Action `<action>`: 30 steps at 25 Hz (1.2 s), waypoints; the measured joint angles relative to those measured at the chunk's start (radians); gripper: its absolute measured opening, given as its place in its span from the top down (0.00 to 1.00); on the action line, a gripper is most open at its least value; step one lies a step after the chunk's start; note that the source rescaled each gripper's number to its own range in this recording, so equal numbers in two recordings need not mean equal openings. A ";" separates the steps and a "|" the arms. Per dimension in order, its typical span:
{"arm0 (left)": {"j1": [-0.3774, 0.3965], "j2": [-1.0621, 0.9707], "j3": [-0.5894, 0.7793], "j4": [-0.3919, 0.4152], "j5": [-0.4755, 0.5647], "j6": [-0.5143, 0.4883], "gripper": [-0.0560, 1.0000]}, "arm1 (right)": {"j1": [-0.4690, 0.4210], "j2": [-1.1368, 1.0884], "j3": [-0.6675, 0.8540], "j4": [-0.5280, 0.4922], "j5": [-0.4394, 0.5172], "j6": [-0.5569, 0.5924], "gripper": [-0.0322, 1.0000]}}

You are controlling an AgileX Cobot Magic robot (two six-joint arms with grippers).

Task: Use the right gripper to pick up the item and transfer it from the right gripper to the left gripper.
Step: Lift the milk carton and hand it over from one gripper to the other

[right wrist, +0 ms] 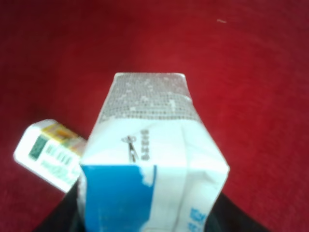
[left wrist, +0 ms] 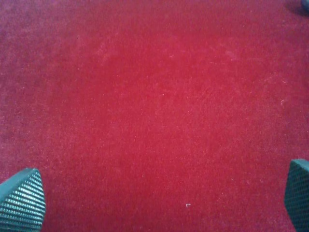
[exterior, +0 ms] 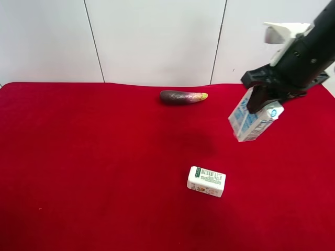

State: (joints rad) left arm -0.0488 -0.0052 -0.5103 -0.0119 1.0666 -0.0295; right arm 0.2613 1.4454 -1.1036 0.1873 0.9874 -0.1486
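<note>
White-blue gable-top drink carton (exterior: 250, 123): tilted, held above red cloth desk (exterior: 104, 167).
Right jaws: clamped on carton's upper end.
Left jaws: wide apart, over desk.

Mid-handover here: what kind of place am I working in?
Probably a robot test bench: a red cloth as the work surface, a plain white panelled wall behind it, and scattered props, an eggplant, a small box and the carton held in the right pincer.

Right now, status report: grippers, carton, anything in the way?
Right gripper shut on carton, held tilted. Left gripper open, empty, over bare cloth. Small box and eggplant lie apart from carton.
</note>
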 joint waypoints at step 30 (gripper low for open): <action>-0.076 0.404 -0.094 -0.435 0.014 0.398 0.00 | 0.290 0.000 0.000 0.371 -0.023 -0.777 0.95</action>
State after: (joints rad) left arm -0.1246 0.3984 -0.6047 -0.4469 1.0804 0.3685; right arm 0.5510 1.4454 -1.1036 0.5579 0.9642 -0.9258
